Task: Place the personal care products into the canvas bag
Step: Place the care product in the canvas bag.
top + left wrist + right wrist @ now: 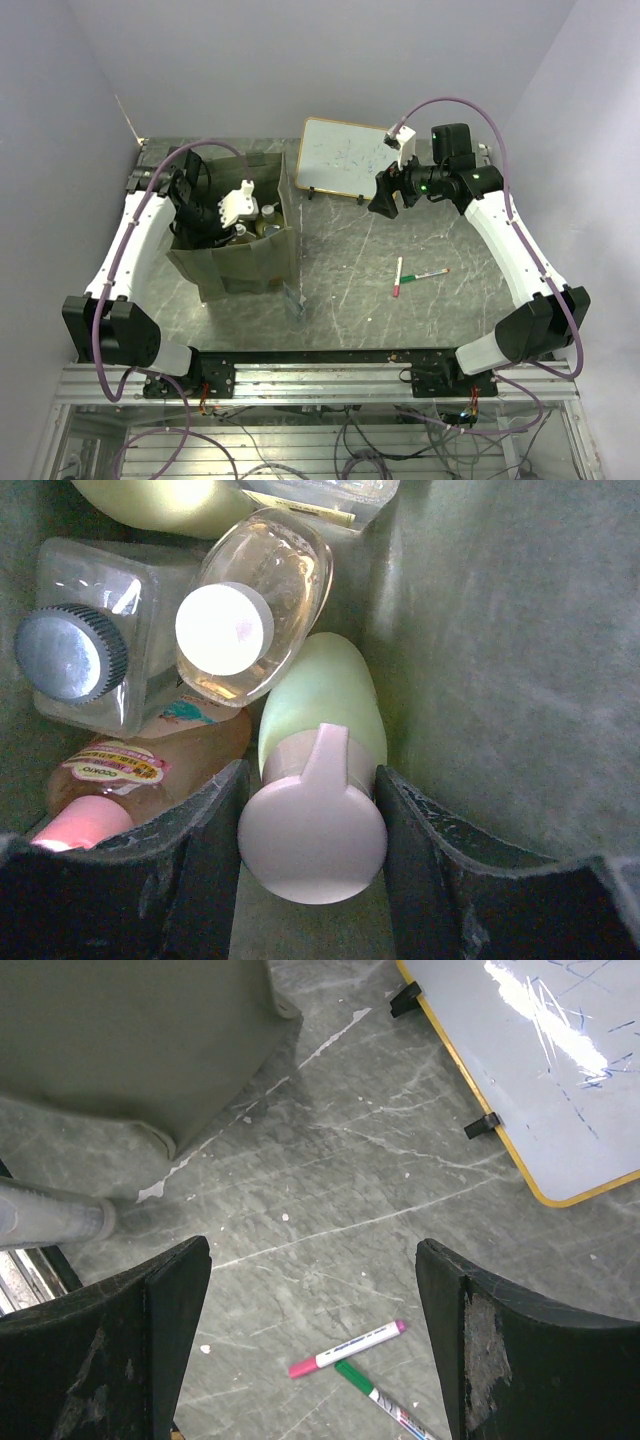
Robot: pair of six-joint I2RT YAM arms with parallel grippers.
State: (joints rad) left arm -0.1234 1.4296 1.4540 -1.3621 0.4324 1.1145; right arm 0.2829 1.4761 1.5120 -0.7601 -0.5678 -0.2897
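The left gripper (311,810), pinching the green pump bottle (322,705) between its fingertips low inside the canvas bag (500,680), could haul it out — if it lifts before its jaws spread clear.

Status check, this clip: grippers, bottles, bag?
Left gripper shut on green pump bottle, inside canvas bag. Right gripper open, empty, above marker pens. Other bottles already bagged.

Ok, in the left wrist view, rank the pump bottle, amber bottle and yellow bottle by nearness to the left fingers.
1. Pump bottle, between the fingers.
2. Amber bottle, just beyond it, upper left.
3. Yellow bottle, at the top edge.
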